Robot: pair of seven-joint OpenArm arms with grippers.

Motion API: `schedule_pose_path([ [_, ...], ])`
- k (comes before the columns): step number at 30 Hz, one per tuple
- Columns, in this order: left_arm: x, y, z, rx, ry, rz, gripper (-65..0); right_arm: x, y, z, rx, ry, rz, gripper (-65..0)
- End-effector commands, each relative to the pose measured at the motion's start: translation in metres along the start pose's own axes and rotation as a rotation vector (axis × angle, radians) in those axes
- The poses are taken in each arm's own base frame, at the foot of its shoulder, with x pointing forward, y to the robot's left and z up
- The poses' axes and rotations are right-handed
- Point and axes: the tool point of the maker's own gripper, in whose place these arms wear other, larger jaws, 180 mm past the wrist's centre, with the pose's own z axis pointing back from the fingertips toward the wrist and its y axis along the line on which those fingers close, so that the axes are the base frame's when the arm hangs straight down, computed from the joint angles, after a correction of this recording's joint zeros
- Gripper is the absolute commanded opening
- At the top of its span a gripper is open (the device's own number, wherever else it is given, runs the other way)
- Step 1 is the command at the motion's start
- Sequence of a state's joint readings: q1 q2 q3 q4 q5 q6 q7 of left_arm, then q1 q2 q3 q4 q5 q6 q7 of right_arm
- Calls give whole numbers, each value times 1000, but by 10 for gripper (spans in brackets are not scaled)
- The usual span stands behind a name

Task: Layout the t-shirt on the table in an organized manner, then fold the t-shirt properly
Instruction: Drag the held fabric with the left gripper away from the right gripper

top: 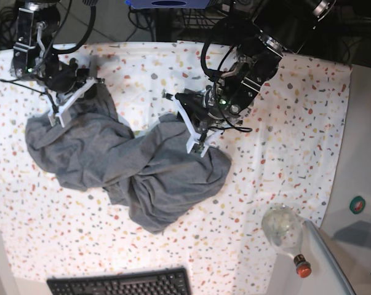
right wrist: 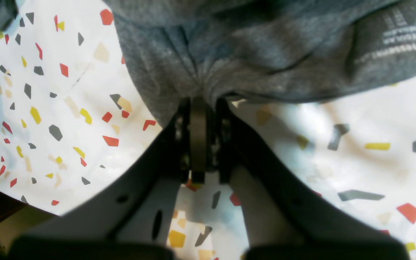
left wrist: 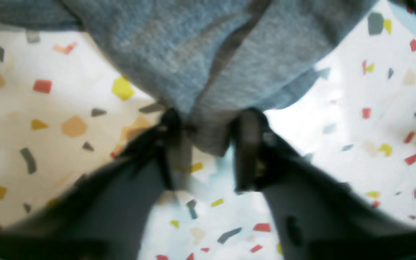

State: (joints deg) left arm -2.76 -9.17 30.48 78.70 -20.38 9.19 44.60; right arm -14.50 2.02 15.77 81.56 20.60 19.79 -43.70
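t-shirt (top: 136, 166) on table (top: 283, 160) — keyboard (top: 120, 284) before, bottle (top: 283, 230) right

A robotics lab bench is indicated by cabling (top: 234, 15), a keyboard (top: 120, 284) and the speckled table (top: 283, 123).
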Motion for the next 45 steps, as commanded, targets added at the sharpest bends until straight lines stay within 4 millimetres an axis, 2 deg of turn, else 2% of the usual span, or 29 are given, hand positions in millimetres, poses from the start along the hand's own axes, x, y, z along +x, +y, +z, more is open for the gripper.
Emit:
schedule_pose_path([
  [1,19,-2,5,-8,-48,3,-581,-10,-11,1,-49,43,3,-650],
  [2,26,-5,9,-15,-70,1,-650,-11,-11,1,-49,44,3,-650],
  [3,34,-7,14,-21,-95,-3,-650,-11,-11,1,-49,44,3,-650],
  [5,64,-14,30,-40,-179,-20,-650,-12,-12,1,-52,48,6,-650],
  [9,117,-30,65,-75,-239,-66,-650,-14,-15,2,-57,55,8,-650],
  [12,170,-52,83,-112,-316,-83,-650,-18,-21,4,-69,66,17,-650],
  [15,213,-64,80,-119,-354,-84,-650,-21,-25,6,-78,73,20,-650],
  [20,278,-73,50,-57,-416,-88,-650,-28,-36,11,-100,92,34,-650],
  [23,310,-44,35,51,-489,-126,-650,-34,-43,15,-114,109,42,-650],
  [26,337,-45,35,62,-614,-184,-650,-41,-46,18,-120,147,45,-650],
  [28,352,-38,36,73,-675,-184,-650,-42,-48,19,-124,156,47,-650],
  [29,356,-35,37,75,-689,-179,-650,-41,-49,19,-126,153,45,-650],
  [30,358,-32,36,78,-691,-175,-556,-42,-50,20,-127,154,44,-650],
  [32,358,-32,36,70,-689,-156,-276,-42,-49,19,-126,154,43,-650],
  [34,350,-32,30,65,-673,-148,-94,-42,-48,19,-124,155,45,-650],
  [35,345,-34,27,56,-666,-145,-28,-42,-47,19,-122,155,44,-650],
  [36,342,-39,27,44,-668,-143,0,-42,-47,19,-122,155,44,-650],
  [38,333,-50,28,8,-680,-139,0,-42,-46,18,-119,153,42,-650],
  [41,301,-49,30,-33,-642,-115,0,-41,-45,18,-117,149,41,-650],
  [44,241,-31,31,-66,-546,6,0,-40,-46,18,-119,144,37,-650],
  [45,219,-15,32,-56,-520,69,-7,-40,-46,18,-119,144,37,-650],
])
